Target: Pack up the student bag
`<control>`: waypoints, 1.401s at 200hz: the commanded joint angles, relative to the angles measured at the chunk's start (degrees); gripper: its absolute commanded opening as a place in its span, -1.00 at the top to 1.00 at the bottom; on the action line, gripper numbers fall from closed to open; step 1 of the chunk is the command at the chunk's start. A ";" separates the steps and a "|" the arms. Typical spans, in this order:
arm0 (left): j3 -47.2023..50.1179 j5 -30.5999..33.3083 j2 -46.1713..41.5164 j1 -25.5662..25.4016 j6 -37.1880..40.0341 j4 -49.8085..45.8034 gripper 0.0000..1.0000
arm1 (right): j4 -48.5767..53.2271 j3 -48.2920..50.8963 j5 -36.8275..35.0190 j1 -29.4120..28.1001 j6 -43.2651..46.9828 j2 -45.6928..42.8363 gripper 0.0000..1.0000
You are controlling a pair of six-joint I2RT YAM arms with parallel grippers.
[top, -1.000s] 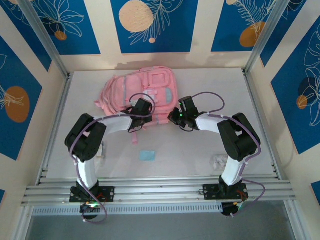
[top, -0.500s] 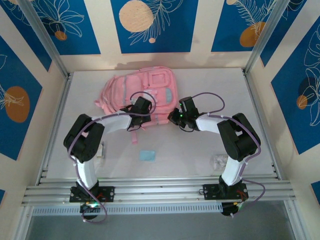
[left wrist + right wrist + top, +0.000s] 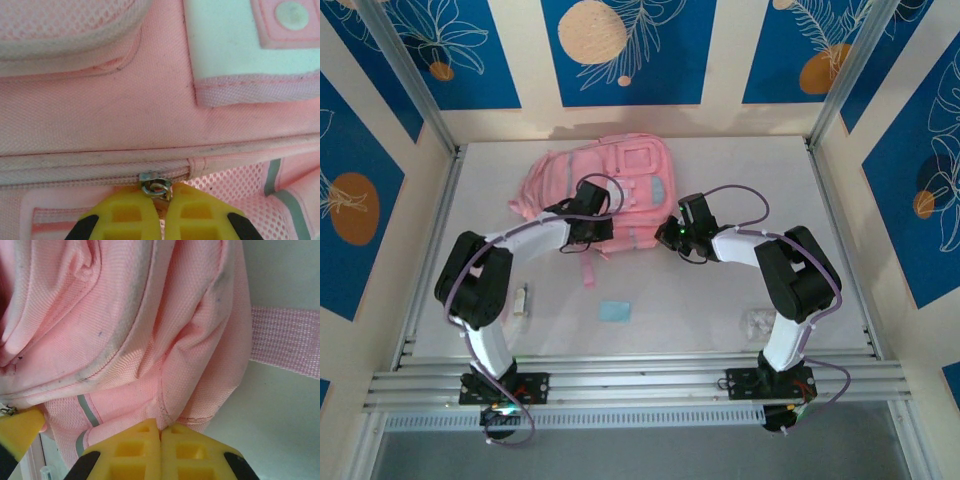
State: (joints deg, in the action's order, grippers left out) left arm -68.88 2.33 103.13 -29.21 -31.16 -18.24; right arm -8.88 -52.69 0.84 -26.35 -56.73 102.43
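The pink student bag (image 3: pixel 615 180) lies flat at the back of the table. My left gripper (image 3: pixel 588 226) sits at its near edge. In the left wrist view its yellow fingers (image 3: pixel 125 215) are shut on the metal zipper pull (image 3: pixel 155 187) of a closed zipper across the bag (image 3: pixel 125 110). My right gripper (image 3: pixel 670 233) is at the bag's near right corner. Its jaws (image 3: pixel 160 432) are shut on a pinched fold of the bag's fabric (image 3: pixel 175 365). A grey stripe (image 3: pixel 87 412) runs beside that fold.
On the table in front of the bag lie a small light-blue flat item (image 3: pixel 615 311), a small pale object (image 3: pixel 521 300) by the left arm and a clear crumpled item (image 3: pixel 757 322) by the right arm. A pink strap (image 3: pixel 588 270) trails toward me. Metal rails frame the table.
My left gripper closed on the zipper pull and shifted left along the bag's near edge, its elbow swinging outward. The right gripper has kept its hold and not moved.
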 commanded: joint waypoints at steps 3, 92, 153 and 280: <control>-3.76 -7.83 -1.53 1.97 6.25 -6.28 1.00 | 5.37 0.23 -1.72 0.98 2.11 -0.56 1.00; -8.16 -0.65 -3.53 4.46 15.87 -23.89 1.00 | 9.26 -1.23 -5.91 6.30 5.68 -3.29 1.00; -4.62 -22.24 -1.97 8.79 12.48 -18.83 1.00 | 9.48 -1.39 -6.42 7.28 6.53 -3.42 1.00; 2.05 -26.68 -5.40 14.77 7.22 -12.74 1.00 | 10.70 -1.14 -8.78 8.59 7.51 -4.34 1.00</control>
State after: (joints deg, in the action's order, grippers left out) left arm -68.01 -26.17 99.88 -16.32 -22.72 -29.76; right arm -1.85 -53.78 -1.28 -20.10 -50.48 100.18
